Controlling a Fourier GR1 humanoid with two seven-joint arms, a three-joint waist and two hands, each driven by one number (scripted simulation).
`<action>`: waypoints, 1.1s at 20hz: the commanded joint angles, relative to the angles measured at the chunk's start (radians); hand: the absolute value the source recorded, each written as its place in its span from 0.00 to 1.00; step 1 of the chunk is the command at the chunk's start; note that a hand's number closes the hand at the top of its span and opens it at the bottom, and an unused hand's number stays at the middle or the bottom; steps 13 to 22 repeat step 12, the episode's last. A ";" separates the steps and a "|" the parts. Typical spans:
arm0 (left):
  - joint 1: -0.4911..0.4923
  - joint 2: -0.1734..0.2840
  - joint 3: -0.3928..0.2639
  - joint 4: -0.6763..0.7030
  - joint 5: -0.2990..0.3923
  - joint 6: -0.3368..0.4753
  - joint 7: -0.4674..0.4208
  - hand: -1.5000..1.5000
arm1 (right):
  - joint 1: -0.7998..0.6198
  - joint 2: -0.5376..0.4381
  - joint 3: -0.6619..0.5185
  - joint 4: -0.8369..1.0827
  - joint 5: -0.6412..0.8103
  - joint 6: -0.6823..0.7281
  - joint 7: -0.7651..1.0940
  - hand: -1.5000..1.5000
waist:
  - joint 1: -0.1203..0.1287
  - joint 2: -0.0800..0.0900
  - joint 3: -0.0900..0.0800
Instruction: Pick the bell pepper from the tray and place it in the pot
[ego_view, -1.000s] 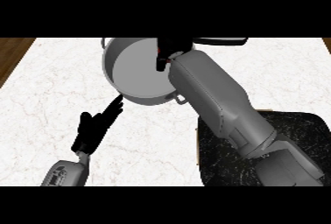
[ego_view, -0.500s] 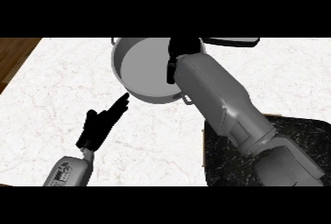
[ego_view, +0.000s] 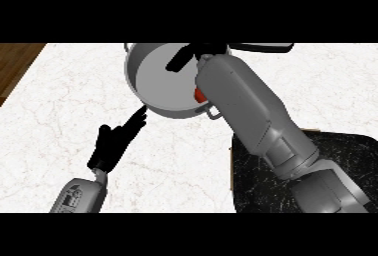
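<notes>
Right hand (ego_view: 193, 52) over the pot (ego_view: 159, 80) at 12 o'clock, forearm crossing the rim from 5 o'clock, placed so as to end above the bowl. Mostly hidden behind wrist and pot edge; whether open or curled, cannot tell. A sliver of red, likely the pepper (ego_view: 199, 94), showing inside the pot against the forearm at about 3 o'clock of the bowl, probably already down or nearly so. Left hand (ego_view: 117, 142) at 8 o'clock of the pot, fingers straight, tips near the outer wall, apparently resting, holding nothing. Tray (ego_view: 347, 165) at 4 o'clock, dark, under the right forearm, no pepper visible on it.
</notes>
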 joint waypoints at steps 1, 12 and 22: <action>0.012 0.005 0.008 0.013 0.010 -0.012 -0.005 0.50 | -0.023 0.000 -0.087 -0.049 -0.066 -0.235 -0.034 0.00 | -0.012 -0.005 -0.001; 0.072 0.014 0.042 -0.027 0.012 0.015 -0.013 0.50 | 0.056 0.000 -0.234 -0.088 -0.216 -0.451 -0.340 0.00 | -0.088 -0.024 -0.001; 0.072 0.014 0.042 -0.027 0.012 0.015 -0.013 0.50 | 0.056 0.000 -0.234 -0.088 -0.216 -0.451 -0.340 0.00 | -0.088 -0.024 -0.001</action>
